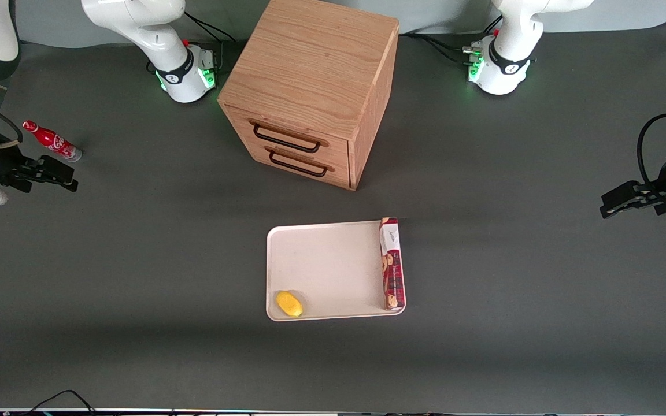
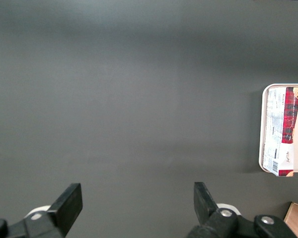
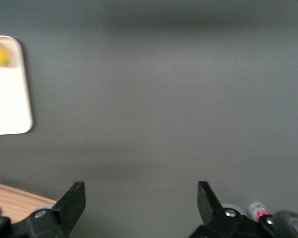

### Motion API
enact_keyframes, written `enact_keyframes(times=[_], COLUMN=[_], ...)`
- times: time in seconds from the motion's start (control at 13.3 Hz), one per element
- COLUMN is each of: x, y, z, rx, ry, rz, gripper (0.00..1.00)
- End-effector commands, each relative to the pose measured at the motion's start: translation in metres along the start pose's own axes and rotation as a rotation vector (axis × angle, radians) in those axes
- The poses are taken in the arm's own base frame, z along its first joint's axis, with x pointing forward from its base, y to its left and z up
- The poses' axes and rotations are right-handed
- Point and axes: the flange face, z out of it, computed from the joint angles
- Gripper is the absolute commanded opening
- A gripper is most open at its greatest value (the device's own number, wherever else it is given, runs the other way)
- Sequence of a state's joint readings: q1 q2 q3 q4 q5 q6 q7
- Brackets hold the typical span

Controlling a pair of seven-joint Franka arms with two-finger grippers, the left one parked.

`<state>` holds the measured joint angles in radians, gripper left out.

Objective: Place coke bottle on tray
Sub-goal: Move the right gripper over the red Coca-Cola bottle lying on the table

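Tray [image 1: 333, 271] off-white | coke bottle [image 1: 52, 140] red (white script) | gripper [image 1: 58, 176] nearby, spread, empty

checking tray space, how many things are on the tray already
2: a lemon in the tray's corner nearest the camera, a cookie box along its edge. End effector hovers open beside the bottle.

1. Bottle [image 1: 52, 140] lying on table [image 1: 136, 260], toward working arm's end, well apart from tray [image 1: 327, 266].
2. Gripper [image 1: 50, 176] near bottle, slightly nearer the camera, holding nothing.
3. Tray in front of cabinet [image 1: 310, 92], nearer the camera.
4. Lemon [image 1: 289, 304] in a tray corner near the camera.
5. Cookie box [image 1: 392, 263] along tray edge toward parked arm's end.
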<state>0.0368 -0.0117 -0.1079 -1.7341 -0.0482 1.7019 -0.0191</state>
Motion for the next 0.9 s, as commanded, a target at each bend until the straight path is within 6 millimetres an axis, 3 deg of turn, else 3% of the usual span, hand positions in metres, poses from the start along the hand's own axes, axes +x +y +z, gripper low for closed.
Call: enact_keyframes(times=[0.0,0.3,0.45,0.6,0.82], x=[-0.019,-0.08,-0.097,-0.123,-0.164], y=[0.047,0.096,0.142,0.174,0.203], z=[0.022,0.071,0.096,0.121,0.159], rx=[-0.034,-0.044,-0.039,-0.03,-0.019], ry=[-0.054,-0.022,-0.023,-0.029,-0.026], rz=[0.015,0.014,-0.014,0.014,0.06], gripper=[1.0,1.0,1.0,1.0,1.0])
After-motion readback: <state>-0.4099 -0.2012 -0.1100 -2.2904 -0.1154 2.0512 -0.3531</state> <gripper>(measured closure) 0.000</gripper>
